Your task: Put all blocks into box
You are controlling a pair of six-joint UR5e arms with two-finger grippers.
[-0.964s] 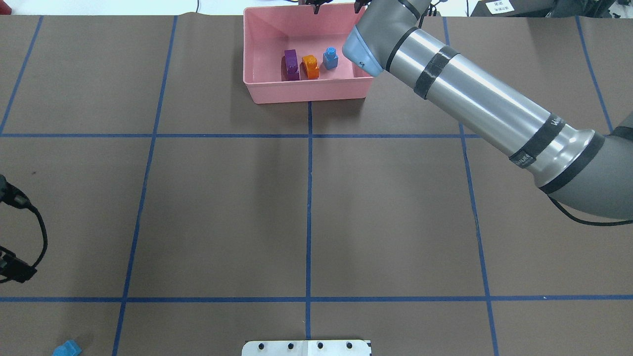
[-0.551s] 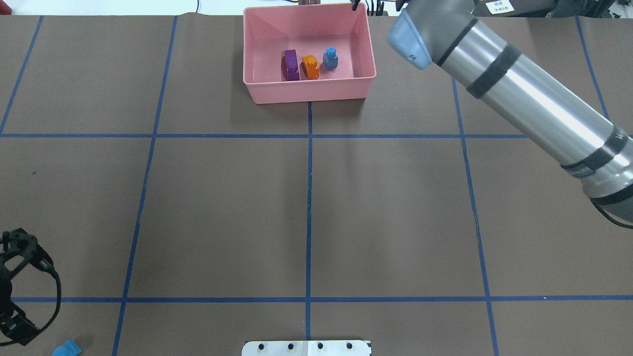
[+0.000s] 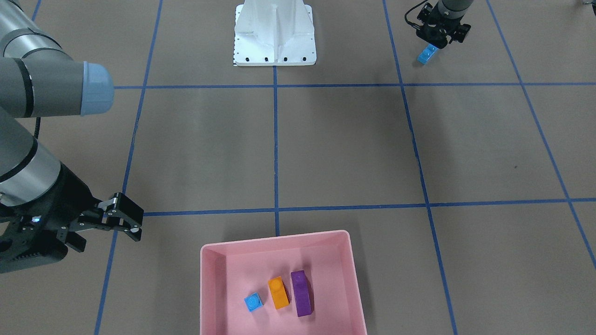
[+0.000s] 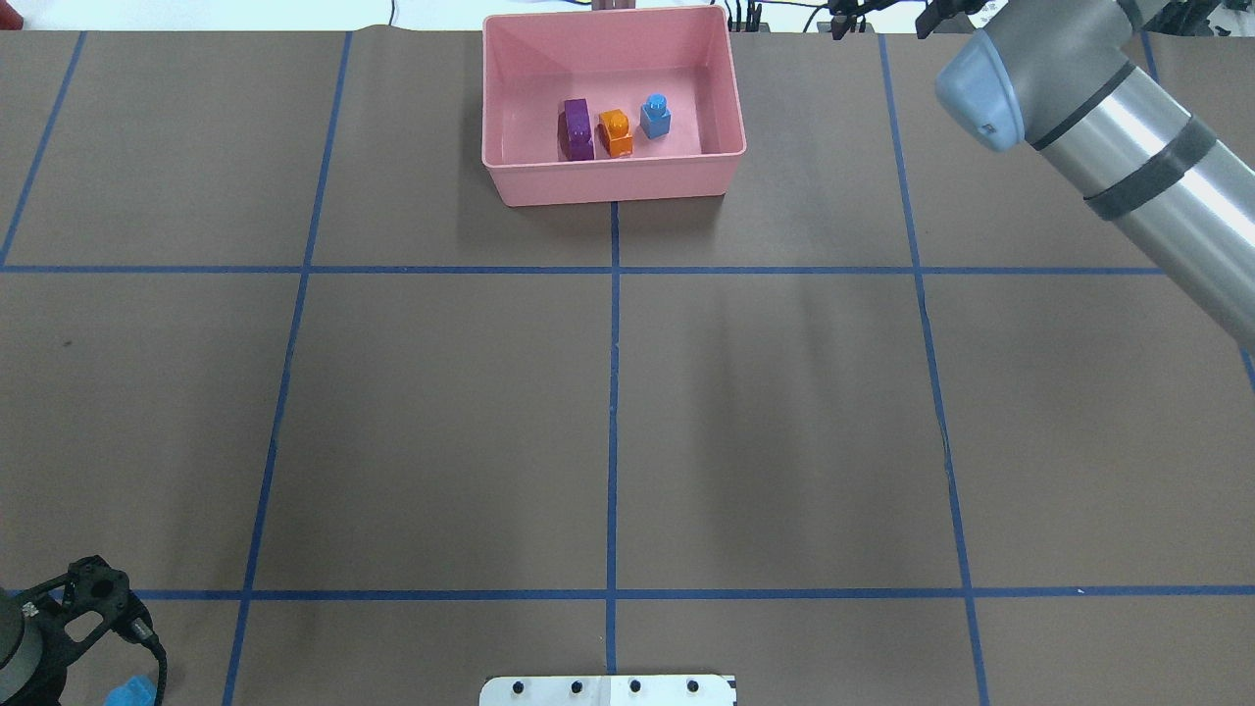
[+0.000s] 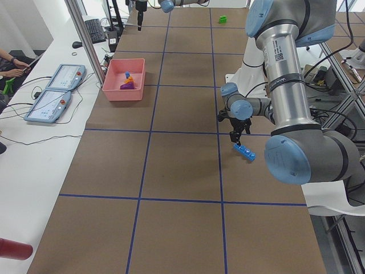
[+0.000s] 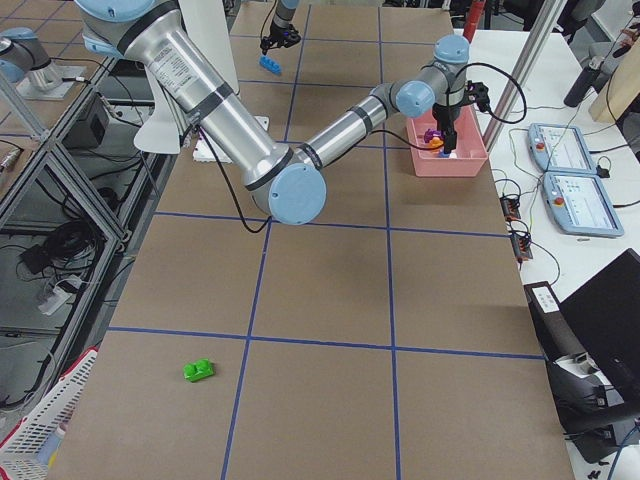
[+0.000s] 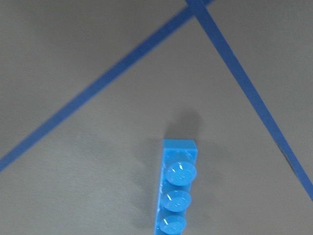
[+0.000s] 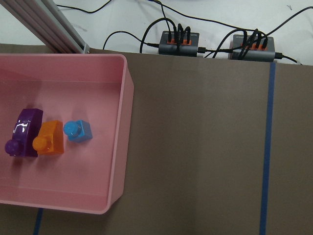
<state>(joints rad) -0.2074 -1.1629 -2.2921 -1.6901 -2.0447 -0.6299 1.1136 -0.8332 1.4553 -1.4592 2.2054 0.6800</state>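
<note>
The left hand hovered spread over the long blue studded plastic brick, which I reckoned it must next descend and pinch, while the right hand hung spread, empty.

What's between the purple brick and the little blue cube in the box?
The orange sloped brick, close beside the purple brick and next to the blue cube; overhead and right wrist views show it.

1. Silver tubular right arm with pale blue joint caps, grey housings and black bands.
2. Black two-finger right gripper showing a small blue light.
3. White metal base with dark screws along its edge.
</note>
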